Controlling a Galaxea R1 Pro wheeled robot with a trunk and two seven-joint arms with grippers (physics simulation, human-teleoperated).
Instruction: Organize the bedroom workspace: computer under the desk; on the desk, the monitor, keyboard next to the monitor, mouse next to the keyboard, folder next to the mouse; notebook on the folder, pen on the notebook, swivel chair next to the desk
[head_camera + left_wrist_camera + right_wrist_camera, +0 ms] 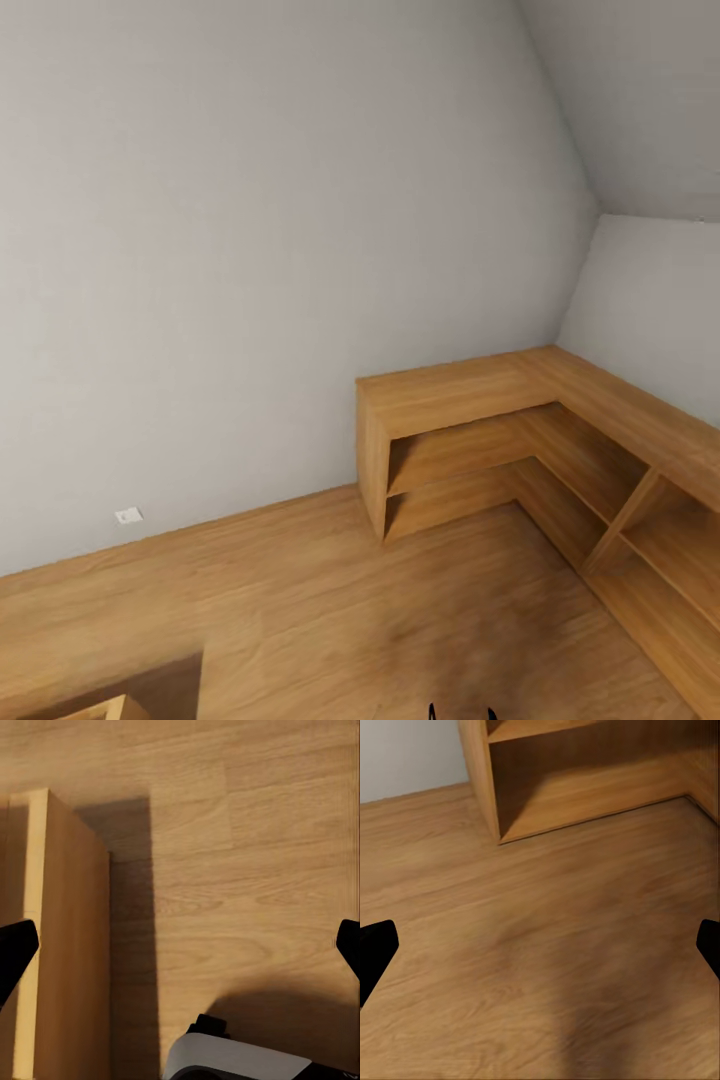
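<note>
Nearest, the left gripper (180, 945) and the right gripper (540, 945) both hang with fingers spread wide and hold nothing above the wooden floor (330, 610), the left one beside one light wooden cabinet (67, 945). Farther off stands one L-shaped wooden shelf unit (520, 440) in the corner, with one white wall socket (128, 516) on the grey wall (250, 250). The pictures do not let me tell where the desk and other task things are.

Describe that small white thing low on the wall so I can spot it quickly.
Start at the wooden corner shelf unit against the grey wall. Follow the skirting leftward along the wooden floor. Just above it sits a small white wall socket, the one mark on that plain wall.
</note>
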